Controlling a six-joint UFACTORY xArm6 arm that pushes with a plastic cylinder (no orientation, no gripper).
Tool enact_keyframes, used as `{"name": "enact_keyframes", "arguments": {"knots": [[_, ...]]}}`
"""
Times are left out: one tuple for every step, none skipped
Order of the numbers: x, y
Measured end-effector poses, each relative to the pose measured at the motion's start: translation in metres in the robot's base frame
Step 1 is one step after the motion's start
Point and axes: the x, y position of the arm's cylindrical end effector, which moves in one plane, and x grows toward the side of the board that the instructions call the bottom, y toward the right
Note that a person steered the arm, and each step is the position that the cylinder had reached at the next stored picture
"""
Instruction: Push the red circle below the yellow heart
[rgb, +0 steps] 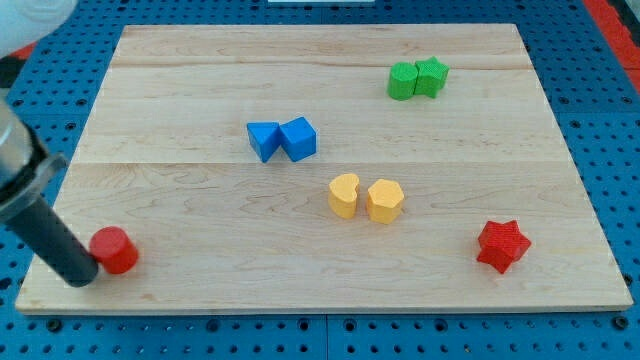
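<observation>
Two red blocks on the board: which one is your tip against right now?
The red circle near the view's bottom-left corner; my tip sits right against its left side. The red star is far off at the view's right, untouched.

A rectangular board (330, 90) of pale wood planks, with seams running from the view's left to the view's right, lies on a blue perforated base (600, 110) with a regular grid of holes. A red area occupies the top-right corner of the view. Lighting is even, shadows soft
</observation>
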Motion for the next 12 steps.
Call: {"name": "enact_keyframes", "arguments": {"knots": [[-0.004,-0.007],[-0.006,-0.011],[-0.013,-0.011],[-0.024,-0.010],[-0.030,0.003],[-0.030,0.031],[-0.030,0.063],[-0.030,0.095],[-0.030,0.127],[-0.030,0.162],[-0.036,0.181],[-0.045,0.184]]}}
